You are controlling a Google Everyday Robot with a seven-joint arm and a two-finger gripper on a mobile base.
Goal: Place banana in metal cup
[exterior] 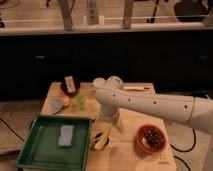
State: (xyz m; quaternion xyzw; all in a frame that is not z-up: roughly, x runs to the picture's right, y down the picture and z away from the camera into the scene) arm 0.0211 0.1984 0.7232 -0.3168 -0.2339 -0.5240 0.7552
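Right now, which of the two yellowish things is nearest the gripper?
The banana, close by the gripper and beside the green tray; the pale yellow-green lump lies farther back, well away from it.
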